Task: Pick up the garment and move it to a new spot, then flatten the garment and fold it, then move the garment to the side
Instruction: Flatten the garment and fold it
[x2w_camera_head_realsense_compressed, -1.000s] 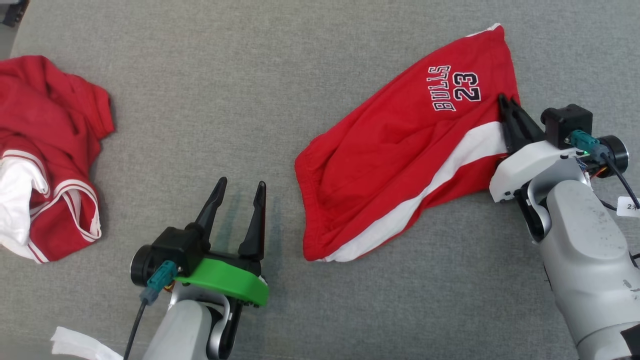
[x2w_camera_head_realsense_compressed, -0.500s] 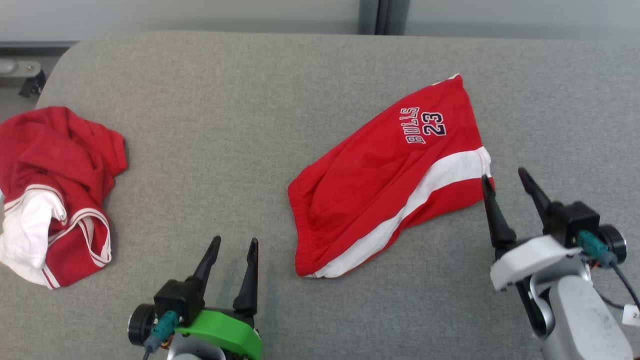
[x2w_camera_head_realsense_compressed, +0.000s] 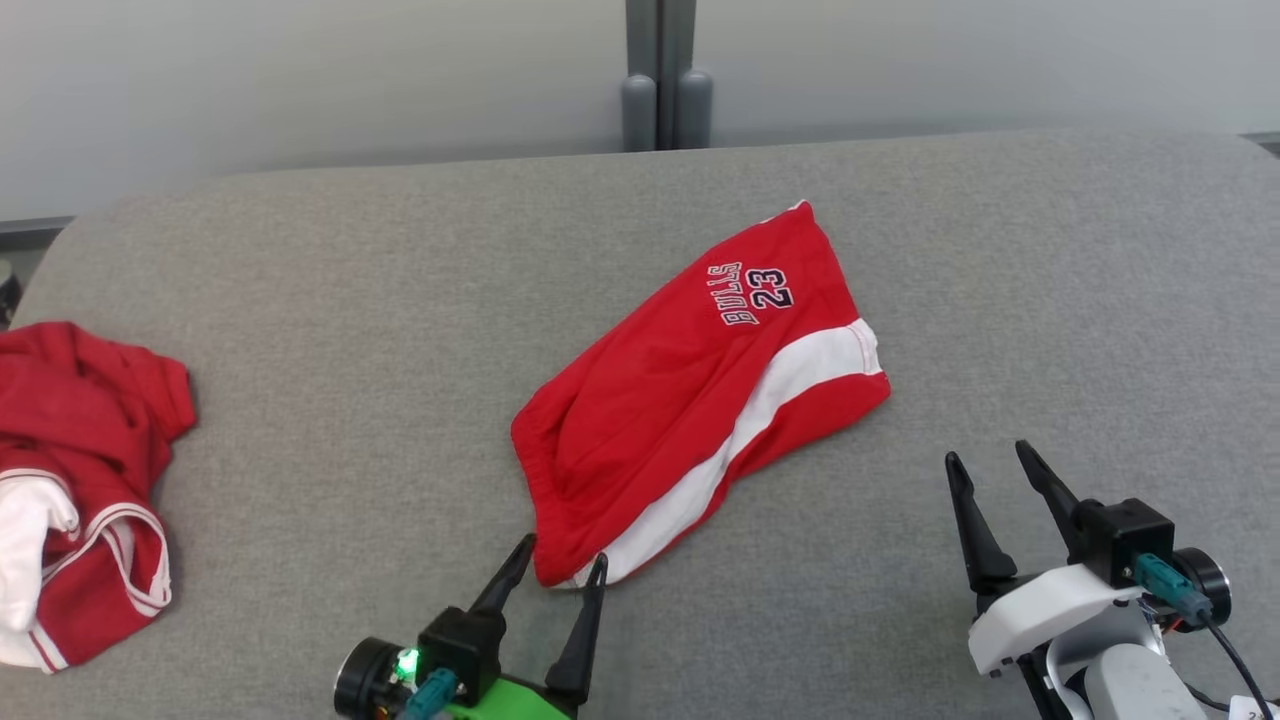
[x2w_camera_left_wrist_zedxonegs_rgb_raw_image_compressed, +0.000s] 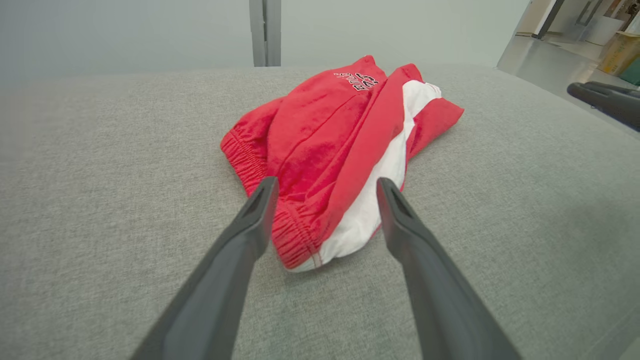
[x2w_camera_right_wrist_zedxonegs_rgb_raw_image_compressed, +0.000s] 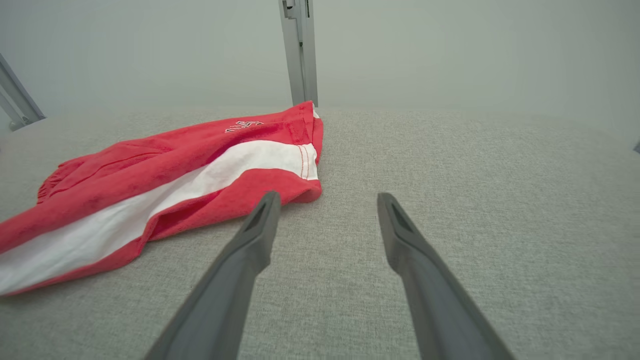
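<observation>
Fingers (x2w_camera_head_realsense_compressed: 585, 630) on both grippers are spread and empty, we note, left gripper (x2w_camera_head_realsense_compressed: 565, 552) flanking the red Bulls shorts (x2w_camera_head_realsense_compressed: 680, 400) at their waistband corner, right gripper (x2w_camera_head_realsense_compressed: 986, 455) near their hem.

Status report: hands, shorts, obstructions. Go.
Left hand open, straddling near corner of red shorts. Right hand open, empty, apart from them. Shorts lie on grey surface. Other red garment far left, not in the way.
</observation>
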